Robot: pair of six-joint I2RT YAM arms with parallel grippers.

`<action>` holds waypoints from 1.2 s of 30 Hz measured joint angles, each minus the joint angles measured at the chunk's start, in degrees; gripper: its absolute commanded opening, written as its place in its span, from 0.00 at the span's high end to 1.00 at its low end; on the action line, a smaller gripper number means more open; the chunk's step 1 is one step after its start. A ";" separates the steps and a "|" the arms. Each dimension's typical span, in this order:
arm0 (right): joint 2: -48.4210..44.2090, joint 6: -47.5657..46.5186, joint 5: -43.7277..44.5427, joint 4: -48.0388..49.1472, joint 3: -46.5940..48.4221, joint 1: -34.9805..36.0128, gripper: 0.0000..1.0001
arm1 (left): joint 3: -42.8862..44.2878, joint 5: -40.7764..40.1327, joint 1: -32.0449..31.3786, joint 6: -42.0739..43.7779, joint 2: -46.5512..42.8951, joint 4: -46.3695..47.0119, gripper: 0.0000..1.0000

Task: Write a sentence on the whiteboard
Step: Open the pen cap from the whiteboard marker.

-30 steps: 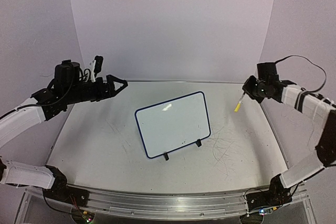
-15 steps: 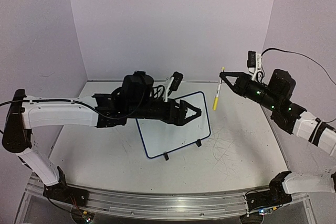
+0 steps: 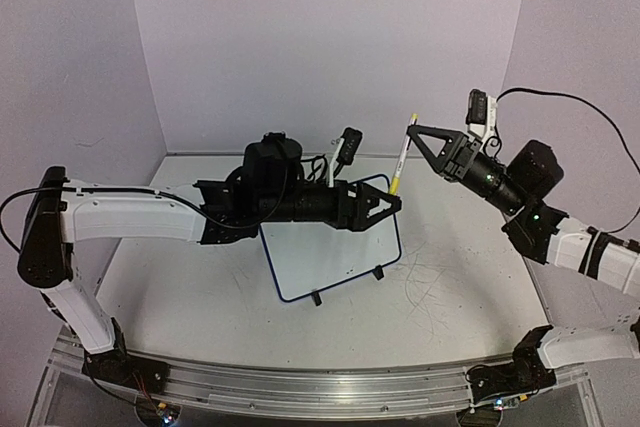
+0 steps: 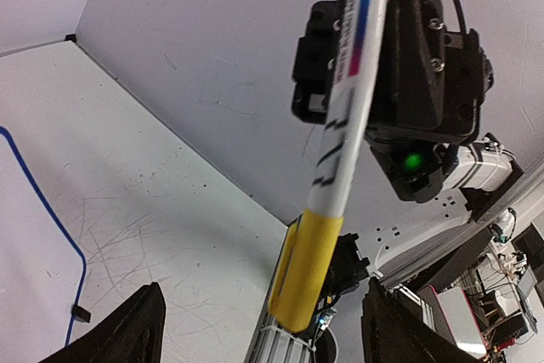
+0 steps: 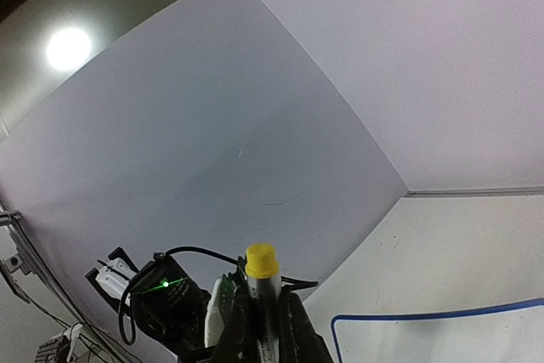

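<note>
The scuffed white desk [image 3: 170, 277] carries the whiteboard [image 3: 330, 252] at its middle, resting on black feet [image 3: 316, 298]. The left arm [image 3: 150, 217] stretches across above the board and hides its upper edge from overhead. The left gripper [image 3: 388, 207] has its fingers [image 4: 140, 329] spread either side of the yellow cap [image 4: 304, 274] of a marker [image 3: 402, 159]. The right gripper [image 3: 414, 132] pinches the marker's white barrel.

The whiteboard [image 3: 330, 259] looks smooth, the tabletop [image 3: 470, 269] matt and scratched, the marker [image 4: 344, 138] shiny plastic
</note>
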 measured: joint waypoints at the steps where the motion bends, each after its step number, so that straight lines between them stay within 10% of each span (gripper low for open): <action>1: 0.59 0.39 -0.10 0.80 0.00 0.41 1.00 | -0.20 0.50 -0.02 -0.04 -0.09 1.37 0.22; 22: 5.10 7.21 -0.04 8.18 0.00 3.08 1.00 | -5.83 -1.38 -0.30 1.40 -4.42 8.12 0.99; 36: 4.78 6.88 3.16 2.11 0.71 3.94 1.00 | -11.33 -2.24 -0.29 -0.90 -5.87 12.71 1.00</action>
